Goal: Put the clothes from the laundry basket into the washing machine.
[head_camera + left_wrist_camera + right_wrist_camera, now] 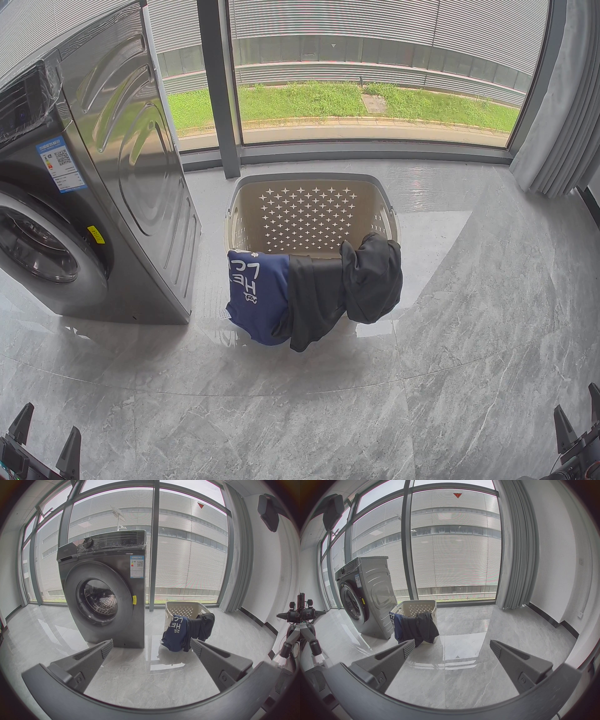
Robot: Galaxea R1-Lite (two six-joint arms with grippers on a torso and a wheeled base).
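Observation:
A beige laundry basket [309, 212] stands on the floor by the window. Over its near rim hang a blue shirt [257, 294] with white print and a black garment [350, 284]. The dark grey washing machine [94, 175] stands to the basket's left, its round door [98, 600] closed. My left gripper [47, 437] is low at the near left, open and holding nothing. My right gripper [578, 415] is low at the near right, open too. Both are well short of the basket. The basket [414, 609] and clothes [414, 628] sit ahead and left of the right gripper [450, 648].
Floor-to-ceiling windows [375, 69] run behind the basket, with a dark pillar [219, 87] between panes. A grey curtain [562, 125] hangs at the far right. Glossy grey tile floor [300, 400] lies open between the grippers and the basket.

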